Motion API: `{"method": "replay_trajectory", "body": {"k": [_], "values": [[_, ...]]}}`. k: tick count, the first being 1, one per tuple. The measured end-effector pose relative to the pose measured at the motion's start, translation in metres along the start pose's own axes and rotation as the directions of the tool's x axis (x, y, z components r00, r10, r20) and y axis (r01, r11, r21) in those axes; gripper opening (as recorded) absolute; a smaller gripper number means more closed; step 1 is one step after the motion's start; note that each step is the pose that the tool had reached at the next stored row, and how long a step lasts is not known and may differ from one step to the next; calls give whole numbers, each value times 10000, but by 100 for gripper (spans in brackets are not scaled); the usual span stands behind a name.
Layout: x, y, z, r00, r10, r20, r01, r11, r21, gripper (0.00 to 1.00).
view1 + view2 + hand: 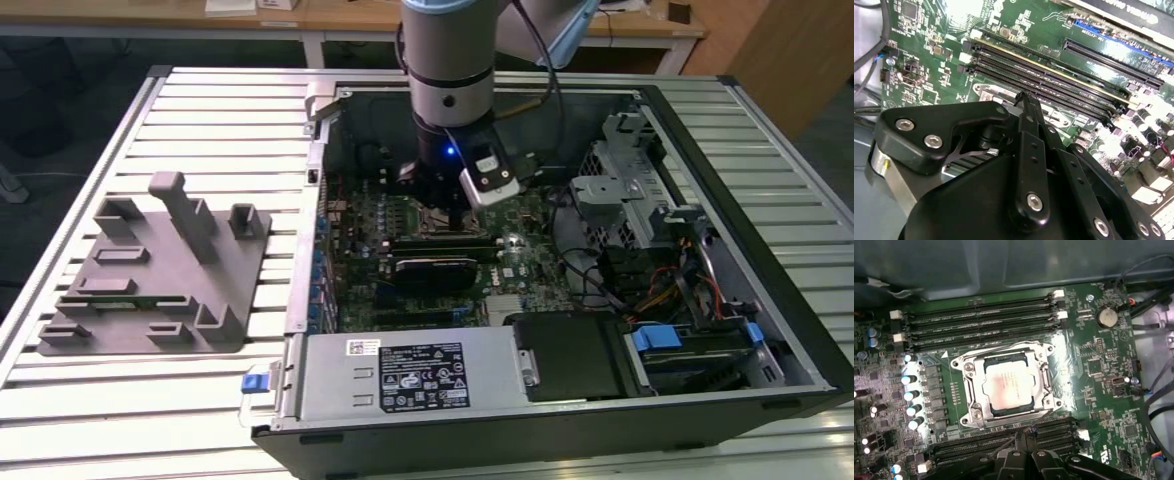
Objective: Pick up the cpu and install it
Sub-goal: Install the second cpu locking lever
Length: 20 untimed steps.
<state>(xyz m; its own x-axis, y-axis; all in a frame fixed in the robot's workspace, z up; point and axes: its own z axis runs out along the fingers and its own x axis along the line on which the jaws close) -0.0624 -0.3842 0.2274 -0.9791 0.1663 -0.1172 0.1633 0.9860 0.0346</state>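
In the first wrist view the cpu (1006, 385), a pale silver square, lies flat in the motherboard socket, with the metal socket frame (970, 390) around it. My gripper (1026, 430) hovers just beside that frame, its black fingers drawn together to one tip with nothing between them. The tip sits at a thin wire lever (1004, 444) that runs along the socket's edge. In the second wrist view the gripper (1023, 97) points down at the board next to the memory slots (1054, 80). In the exterior view the gripper (451, 222) is deep inside the open computer case (320, 200).
A grey plastic tray with upright blocks (147, 270) lies on the slatted table at the exterior view's left. Inside the case are the power supply (400, 375), a drive cage (627, 190), loose cables (654, 290) and black memory sticks (434, 242).
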Motion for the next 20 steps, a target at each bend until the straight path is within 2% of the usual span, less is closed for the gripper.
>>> {"method": "replay_trajectory", "body": {"k": [6, 11, 12, 15, 19, 20], "values": [[37, -8, 31, 9984, -561, -29, 560, 9983, -137, 11], [38, -7, 33, 9981, -611, -31, 611, 9980, -146, 11], [38, -7, 38, 9981, -612, -75, 611, 9980, -144, 11], [40, -8, 54, 9972, -627, -399, 623, 9980, -109, 11], [42, -8, 71, 9937, -641, -922, 638, 9979, -57, 11], [42, -9, 70, 9933, -640, -960, 638, 9979, -51, 11]]}}
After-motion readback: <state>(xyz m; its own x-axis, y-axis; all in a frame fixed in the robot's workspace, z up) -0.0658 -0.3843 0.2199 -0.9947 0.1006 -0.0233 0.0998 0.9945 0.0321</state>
